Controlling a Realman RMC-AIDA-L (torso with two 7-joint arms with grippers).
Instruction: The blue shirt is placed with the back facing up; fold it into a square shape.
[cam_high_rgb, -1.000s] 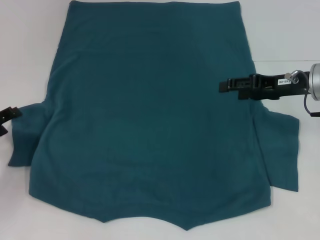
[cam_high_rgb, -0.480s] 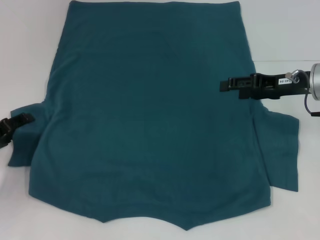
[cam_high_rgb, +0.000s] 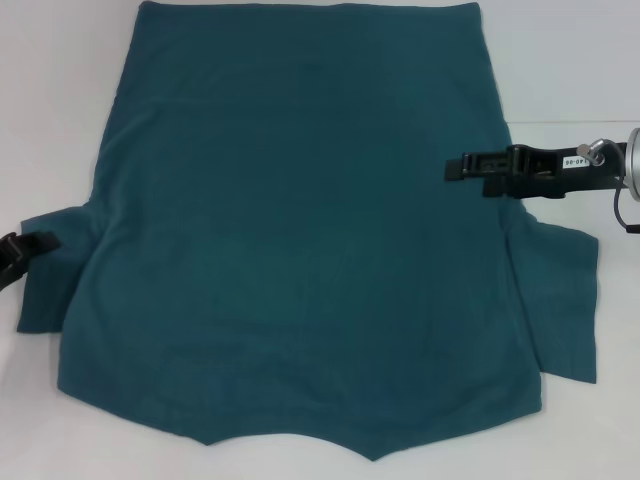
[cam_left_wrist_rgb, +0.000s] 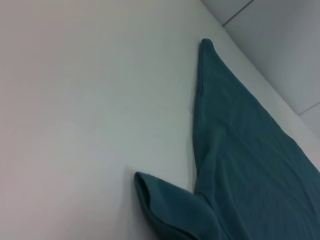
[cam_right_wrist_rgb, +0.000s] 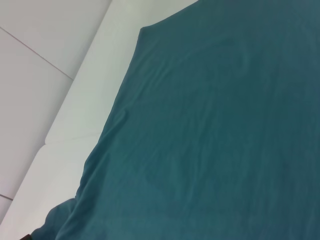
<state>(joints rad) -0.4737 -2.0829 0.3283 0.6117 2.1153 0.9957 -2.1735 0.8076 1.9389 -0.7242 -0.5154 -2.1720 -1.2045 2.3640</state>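
The blue shirt (cam_high_rgb: 300, 230) lies spread flat on the white table, plain side up, hem at the far end and collar toward me. My left gripper (cam_high_rgb: 22, 250) is at the outer edge of the shirt's left sleeve (cam_high_rgb: 50, 270), touching the cloth. In the left wrist view the sleeve (cam_left_wrist_rgb: 165, 205) shows a raised, curled edge. My right gripper (cam_high_rgb: 458, 168) hovers over the shirt's right side, just above the right sleeve (cam_high_rgb: 565, 300). The right wrist view shows the shirt's body (cam_right_wrist_rgb: 215, 130), part of a sleeve and bare table.
The white table (cam_high_rgb: 60, 90) shows bare along the shirt's left and right sides. A seam between table panels runs on the right (cam_high_rgb: 570, 122). The shirt's far hem reaches close to the table's far edge.
My left gripper has come down and in from the table's left edge onto the left sleeve's edge. My right gripper has drifted slightly to the right. The shirt's body has not moved.
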